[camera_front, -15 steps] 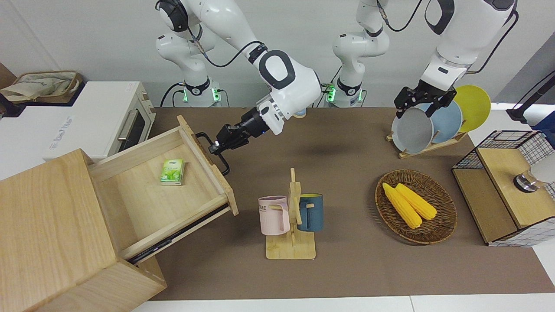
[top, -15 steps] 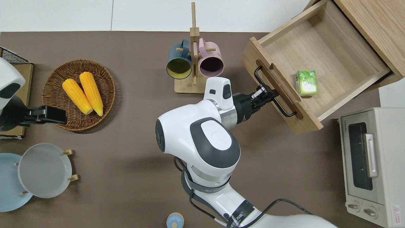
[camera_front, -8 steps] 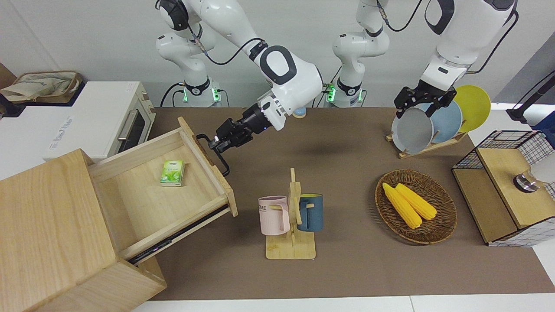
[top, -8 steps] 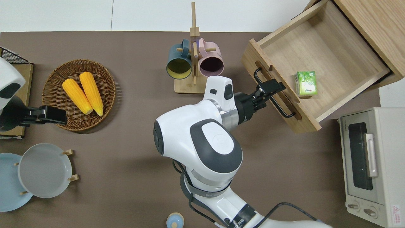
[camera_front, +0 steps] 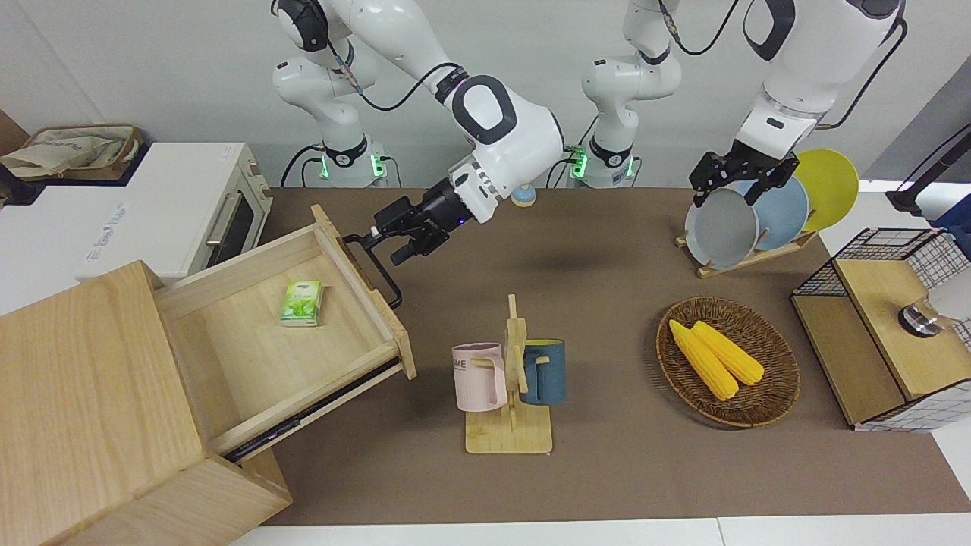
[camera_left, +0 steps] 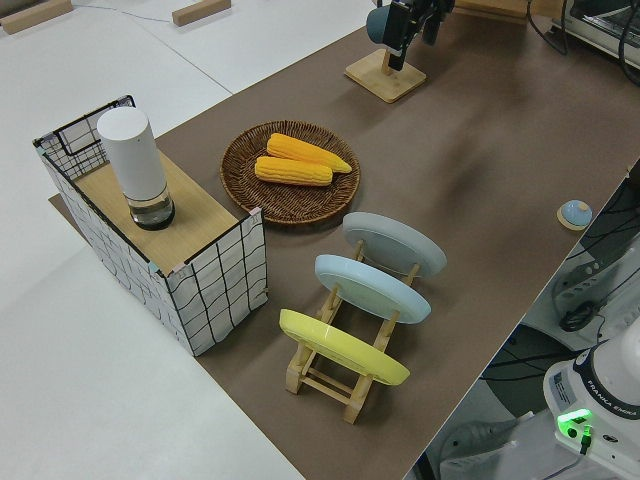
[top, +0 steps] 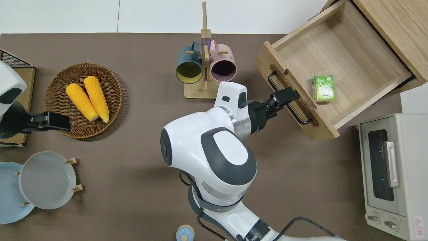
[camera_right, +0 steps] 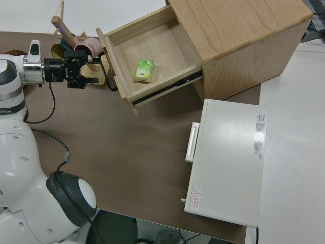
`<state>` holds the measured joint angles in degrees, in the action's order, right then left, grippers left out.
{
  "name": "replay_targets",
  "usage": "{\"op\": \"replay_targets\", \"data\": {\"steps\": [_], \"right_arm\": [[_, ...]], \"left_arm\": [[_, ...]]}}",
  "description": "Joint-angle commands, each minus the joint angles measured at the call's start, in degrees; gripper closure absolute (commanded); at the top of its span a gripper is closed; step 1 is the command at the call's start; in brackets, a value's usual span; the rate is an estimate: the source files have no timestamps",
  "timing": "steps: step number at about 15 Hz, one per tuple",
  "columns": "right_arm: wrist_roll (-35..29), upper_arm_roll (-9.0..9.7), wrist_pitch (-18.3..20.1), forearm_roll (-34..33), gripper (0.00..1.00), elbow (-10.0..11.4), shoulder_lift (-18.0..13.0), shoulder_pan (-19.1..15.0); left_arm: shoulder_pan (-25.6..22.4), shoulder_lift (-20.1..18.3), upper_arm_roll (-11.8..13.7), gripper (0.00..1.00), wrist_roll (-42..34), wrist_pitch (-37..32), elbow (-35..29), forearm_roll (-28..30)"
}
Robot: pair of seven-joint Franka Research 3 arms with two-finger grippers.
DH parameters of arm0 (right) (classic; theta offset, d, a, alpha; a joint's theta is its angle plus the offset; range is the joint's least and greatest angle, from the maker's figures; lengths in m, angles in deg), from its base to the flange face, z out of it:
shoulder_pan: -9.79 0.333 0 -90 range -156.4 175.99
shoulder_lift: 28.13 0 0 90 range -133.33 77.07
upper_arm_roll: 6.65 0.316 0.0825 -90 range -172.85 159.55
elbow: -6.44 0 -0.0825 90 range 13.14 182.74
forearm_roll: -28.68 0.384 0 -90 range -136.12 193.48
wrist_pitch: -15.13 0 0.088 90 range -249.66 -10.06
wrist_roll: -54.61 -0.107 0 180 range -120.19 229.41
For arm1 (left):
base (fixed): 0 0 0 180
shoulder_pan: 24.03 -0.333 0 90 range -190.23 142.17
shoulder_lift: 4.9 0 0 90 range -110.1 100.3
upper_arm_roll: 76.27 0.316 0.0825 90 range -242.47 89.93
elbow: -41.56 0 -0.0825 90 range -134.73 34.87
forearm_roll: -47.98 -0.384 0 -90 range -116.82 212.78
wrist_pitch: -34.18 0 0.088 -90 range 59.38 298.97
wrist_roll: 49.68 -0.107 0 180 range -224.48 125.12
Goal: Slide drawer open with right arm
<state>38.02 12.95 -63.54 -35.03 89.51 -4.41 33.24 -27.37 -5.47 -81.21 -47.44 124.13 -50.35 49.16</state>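
The pale-wood drawer (camera_front: 303,341) stands pulled far out of the big box cabinet (camera_front: 83,379). It also shows in the overhead view (top: 347,50) and the right side view (camera_right: 162,51). A green packet (top: 323,87) lies in it. The black bar handle (top: 298,116) is on its front. My right gripper (top: 283,100) is open at the middle of the handle, holding nothing. It also shows in the front view (camera_front: 388,241) and the right side view (camera_right: 87,72). Whether a finger still touches the bar I cannot tell. My left arm (camera_front: 789,83) is parked, its gripper open.
A white toaster oven (top: 391,174) stands beside the drawer, nearer to the robots. A mug rack (top: 204,63) with two mugs stands close to the drawer's front. A basket of corn (camera_front: 728,360), a plate rack (camera_front: 758,212) and a wire-mesh box (camera_front: 887,326) are toward the left arm's end.
My right gripper was shut on the handle a second ago. It has opened, let go of the bar and drawn back a little. The drawer stays open.
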Motion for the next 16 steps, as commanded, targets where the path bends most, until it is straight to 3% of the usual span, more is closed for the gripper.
{"op": "replay_targets", "data": {"steps": [1,6,9,16], "right_arm": [[-0.4,0.26,0.5,6.1,0.017,0.1,-3.6,-1.9],[0.1,0.26,-0.7,15.9,0.017,0.3,-9.7,-6.1],[0.6,0.26,-0.6,19.4,0.017,0.3,-11.5,-7.9],[6.2,-0.44,-5.1,37.5,0.017,0.3,-19.4,-18.4]], "left_arm": [[0.3,-0.6,0.3,0.0,-0.4,-0.7,-0.3,-0.7],[0.3,-0.6,0.2,0.0,-0.4,-0.7,-0.3,-0.7],[0.3,-0.6,0.3,0.0,-0.4,-0.7,-0.3,-0.7],[0.3,-0.6,0.3,0.0,-0.4,-0.7,-0.3,-0.7]]}}
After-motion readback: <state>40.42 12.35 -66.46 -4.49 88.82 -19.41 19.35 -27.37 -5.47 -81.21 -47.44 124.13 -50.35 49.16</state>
